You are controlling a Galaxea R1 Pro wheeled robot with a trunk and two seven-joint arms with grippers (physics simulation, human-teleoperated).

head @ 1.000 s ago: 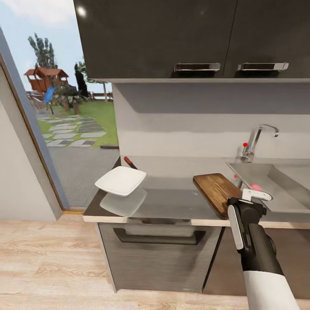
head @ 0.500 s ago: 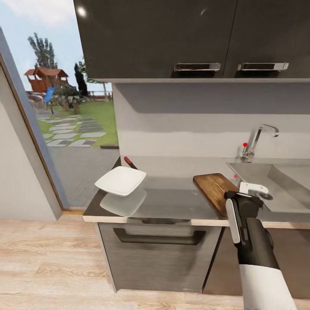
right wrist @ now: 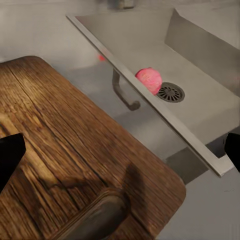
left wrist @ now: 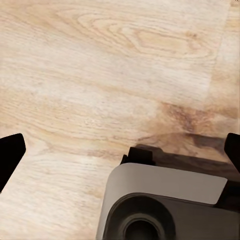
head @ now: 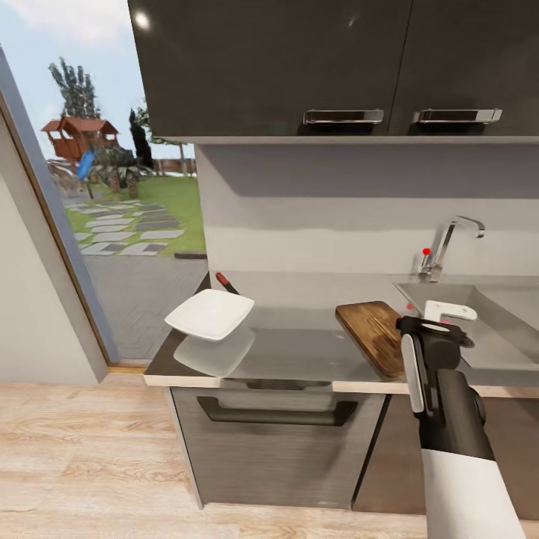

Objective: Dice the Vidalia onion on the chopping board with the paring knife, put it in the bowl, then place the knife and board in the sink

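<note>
Your right claw (head: 448,320) hangs over the seam between the board (head: 374,335) and the sink (head: 494,314), touching nothing and holding nothing. In the right wrist view its dark fingertips (right wrist: 10,155) sit at opposite edges of the picture, so the jaws stand wide apart. Your left claw (left wrist: 120,150) is spread just as wide over the pale plank floor (left wrist: 100,65), empty, with the rounded grey robot base (left wrist: 165,205) below it.

The onion (right wrist: 149,80) is in the sink, a pinkish rounded lump resting beside the round slotted drain (right wrist: 171,92). The basin is dull brushed steel with straight walls and a thin raised rim.

The board lies flat on the worktop (head: 299,352) just beside the sink; it is dark brown wood with strong grain, rounded corners and a slot-shaped handle hole at the end nearest you. The worktop is grey and faintly mirror-like.

Well apart from the sink, near the worktop's far end, sits the bowl (head: 210,313), glossy white and squarish. Behind it a red-tipped handle, probably the knife (head: 224,281), pokes out.
</note>
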